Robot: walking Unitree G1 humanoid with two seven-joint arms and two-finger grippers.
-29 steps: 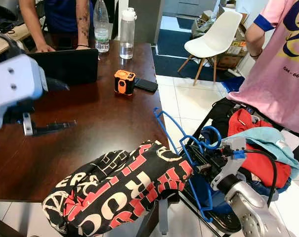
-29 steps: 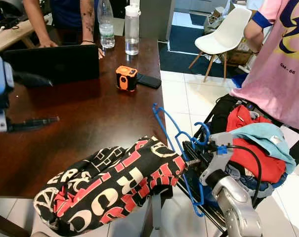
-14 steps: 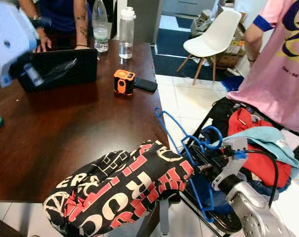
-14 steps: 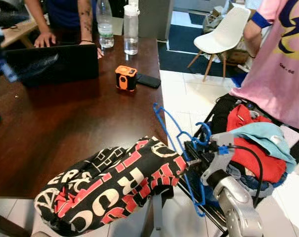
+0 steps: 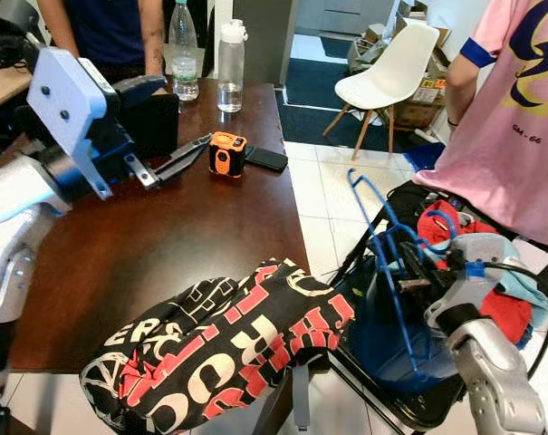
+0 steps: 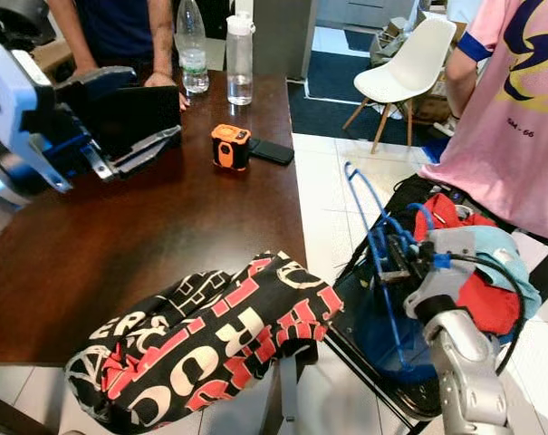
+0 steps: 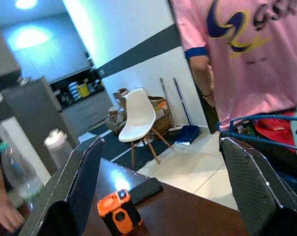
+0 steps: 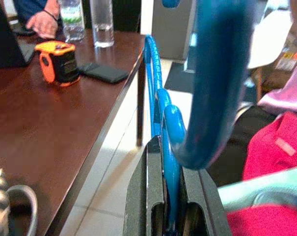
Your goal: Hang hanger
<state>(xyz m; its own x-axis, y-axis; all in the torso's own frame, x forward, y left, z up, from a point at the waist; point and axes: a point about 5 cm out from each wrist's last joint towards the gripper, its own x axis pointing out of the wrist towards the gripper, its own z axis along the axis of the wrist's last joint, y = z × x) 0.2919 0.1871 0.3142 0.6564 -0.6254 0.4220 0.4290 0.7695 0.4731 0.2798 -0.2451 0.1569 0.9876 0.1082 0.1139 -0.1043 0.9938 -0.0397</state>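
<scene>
**Blue hanger clamped in the right gripper beside the table**

The blue hanger stands roughly upright just off the dark wooden table's near corner, on the side away from the laptop, above a heap of red, teal and blue clothes piled on a black seat. The right gripper has its black fingers pressed narrowly together on the hanger's wire, which runs up between them.

On the table's near edge, next to the hanger, lies a black garment with red and white lettering, partly drooping over the edge. The left gripper is raised above the table's far part, its two fingers spread wide and holding nothing. Past it on the table sit an orange and black tape measure, a black phone, a laptop and two clear bottles.

A person in a pink shirt stands beyond the clothes heap. Another person leans on the table's far end. A white chair stands on the floor behind the table.
</scene>
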